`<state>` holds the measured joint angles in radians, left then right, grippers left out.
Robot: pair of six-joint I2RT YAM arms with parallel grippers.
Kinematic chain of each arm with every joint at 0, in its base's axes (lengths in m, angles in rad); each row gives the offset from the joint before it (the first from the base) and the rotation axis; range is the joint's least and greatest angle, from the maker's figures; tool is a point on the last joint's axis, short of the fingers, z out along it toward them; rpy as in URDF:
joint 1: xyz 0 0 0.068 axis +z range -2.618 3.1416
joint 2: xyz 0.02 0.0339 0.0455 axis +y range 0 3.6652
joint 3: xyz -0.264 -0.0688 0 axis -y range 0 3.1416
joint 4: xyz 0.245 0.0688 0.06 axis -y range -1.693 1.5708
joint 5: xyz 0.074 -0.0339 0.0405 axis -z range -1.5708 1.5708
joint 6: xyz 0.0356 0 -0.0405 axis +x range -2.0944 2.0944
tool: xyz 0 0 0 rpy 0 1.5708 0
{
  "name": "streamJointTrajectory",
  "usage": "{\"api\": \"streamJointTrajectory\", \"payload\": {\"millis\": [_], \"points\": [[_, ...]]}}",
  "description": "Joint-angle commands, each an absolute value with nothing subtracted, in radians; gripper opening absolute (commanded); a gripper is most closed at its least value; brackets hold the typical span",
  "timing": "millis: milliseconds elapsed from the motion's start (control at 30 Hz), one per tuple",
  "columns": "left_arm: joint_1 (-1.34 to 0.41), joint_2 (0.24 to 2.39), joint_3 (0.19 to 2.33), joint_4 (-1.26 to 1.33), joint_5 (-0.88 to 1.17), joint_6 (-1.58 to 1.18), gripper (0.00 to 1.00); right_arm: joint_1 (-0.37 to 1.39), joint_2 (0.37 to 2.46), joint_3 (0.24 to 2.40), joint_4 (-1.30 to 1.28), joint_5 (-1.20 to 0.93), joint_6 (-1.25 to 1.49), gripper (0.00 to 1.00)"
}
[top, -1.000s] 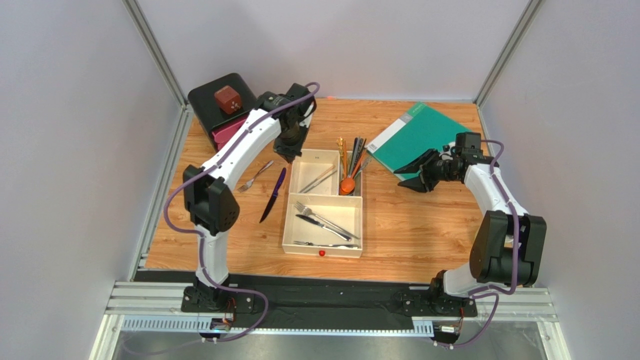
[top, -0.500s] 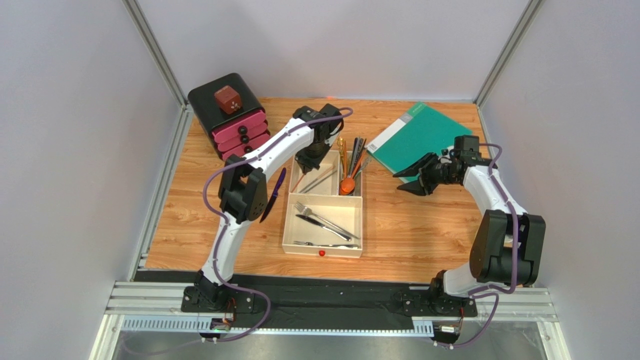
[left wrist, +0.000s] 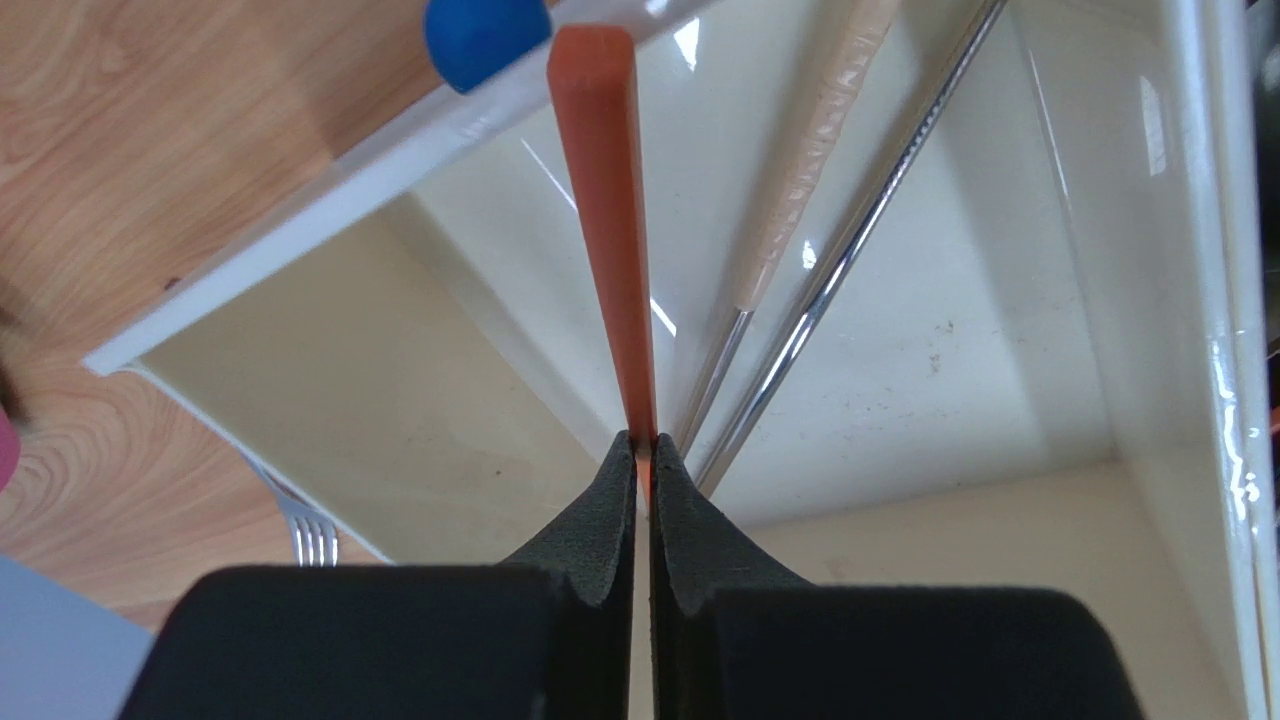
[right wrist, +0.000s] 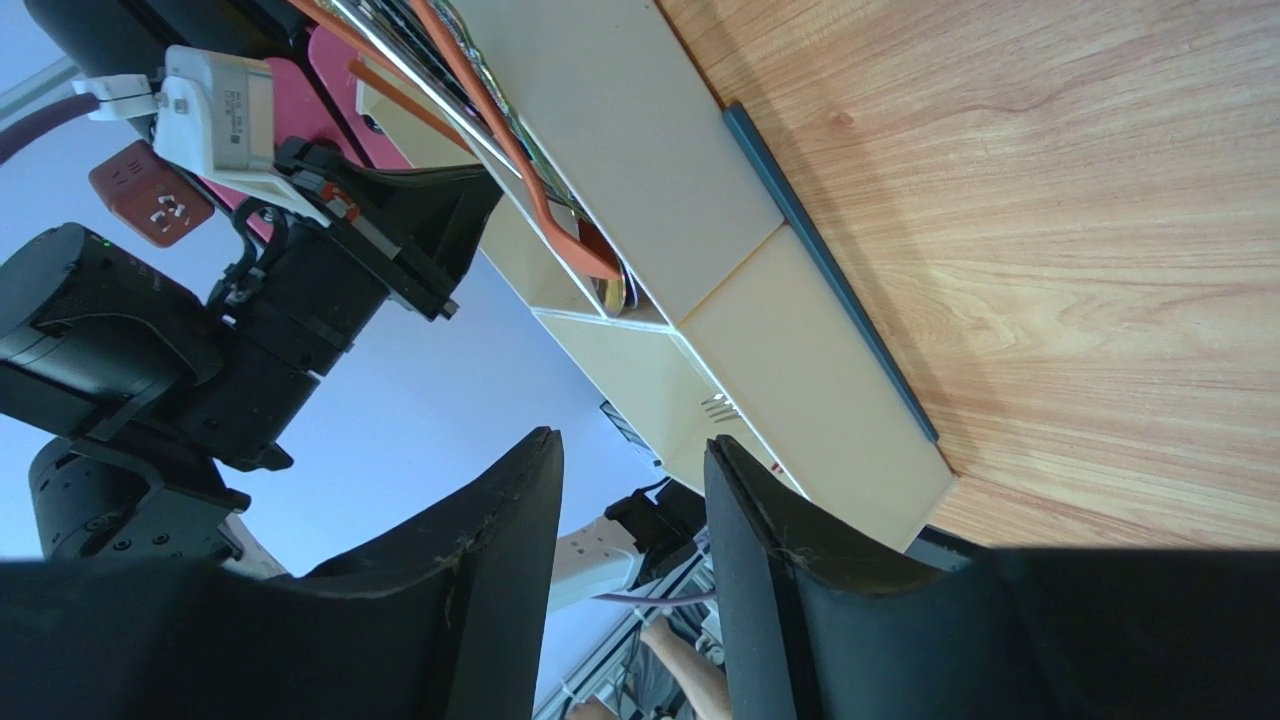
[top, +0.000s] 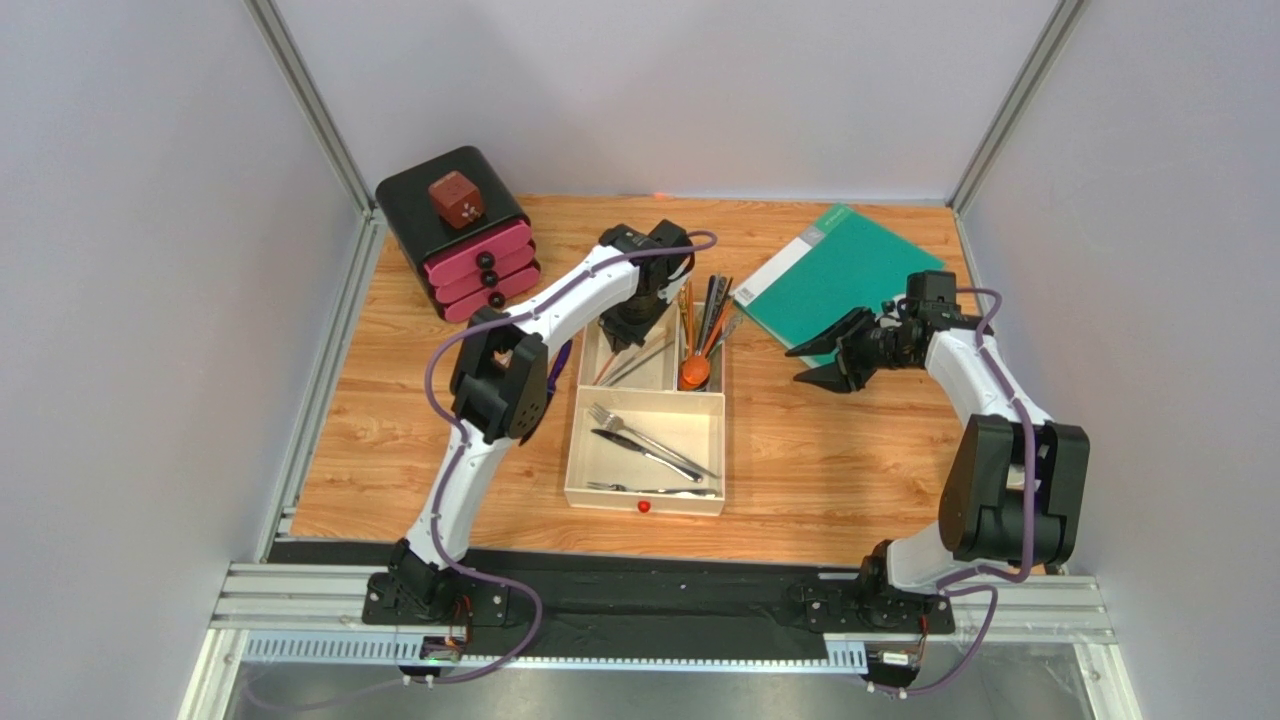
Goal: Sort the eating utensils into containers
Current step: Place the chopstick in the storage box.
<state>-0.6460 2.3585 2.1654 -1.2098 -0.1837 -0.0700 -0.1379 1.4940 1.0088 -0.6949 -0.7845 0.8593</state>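
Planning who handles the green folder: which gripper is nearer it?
Right. The right gripper is at the folder's near edge; the left gripper, holding an orange utensil, is over the tray, farther left.

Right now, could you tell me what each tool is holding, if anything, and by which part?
The left tool pinches a slim orange utensil at one end, over the tray. The right tool is open and holds nothing.

In the left wrist view, the orange utensil (left wrist: 601, 225) disappears between the jaws of the left gripper (left wrist: 643, 465), so you cannot see its held end. A blue thing (left wrist: 484, 23) is cut off by the top edge there, and a fork (left wrist: 308, 536) shows only its tines. From above, the wrist hides those jaws and part of the tray (top: 646, 506).
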Motion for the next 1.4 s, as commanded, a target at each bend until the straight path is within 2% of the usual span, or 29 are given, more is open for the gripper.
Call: {"api": "streamJointTrajectory", "payload": {"millis": [0,233,400,567,733,867,1033,1267,1367], "points": [[-0.676,2.293,2.099,-1.167,-0.17,-0.044,0.0,-0.129,1.509,1.045,-0.689,-0.776,0.861,0.45],[-0.716,2.227,1.978,-1.144,-0.19,-0.049,0.0,-0.1,1.531,1.035,-0.626,-0.818,0.874,0.45],[-0.716,2.148,1.908,-1.077,-0.218,-0.072,0.19,-0.094,1.543,1.023,-0.614,-0.818,0.874,0.44],[-0.716,2.051,1.878,-1.009,-0.251,-0.086,0.2,-0.092,1.546,1.022,-0.614,-0.822,0.867,0.44],[-0.703,1.945,1.833,-0.953,-0.319,-0.12,0.32,-0.092,1.542,1.009,-0.627,-0.815,0.859,0.44],[-0.599,1.881,1.746,-0.933,-0.293,-0.225,0.32,-0.092,1.539,1.015,-0.632,-0.811,0.857,0.44],[-0.434,1.777,1.505,-0.864,-0.183,-0.305,0.32,-0.092,1.531,1.023,-0.649,-0.813,0.847,0.44],[-0.419,1.747,1.362,-0.796,-0.129,-0.279,0.32,-0.091,1.532,1.023,-0.647,-0.802,0.864,0.45],[-0.419,1.764,1.355,-0.781,-0.1,-0.294,0.38,-0.092,1.529,1.026,-0.644,-0.804,0.868,0.46]]}}
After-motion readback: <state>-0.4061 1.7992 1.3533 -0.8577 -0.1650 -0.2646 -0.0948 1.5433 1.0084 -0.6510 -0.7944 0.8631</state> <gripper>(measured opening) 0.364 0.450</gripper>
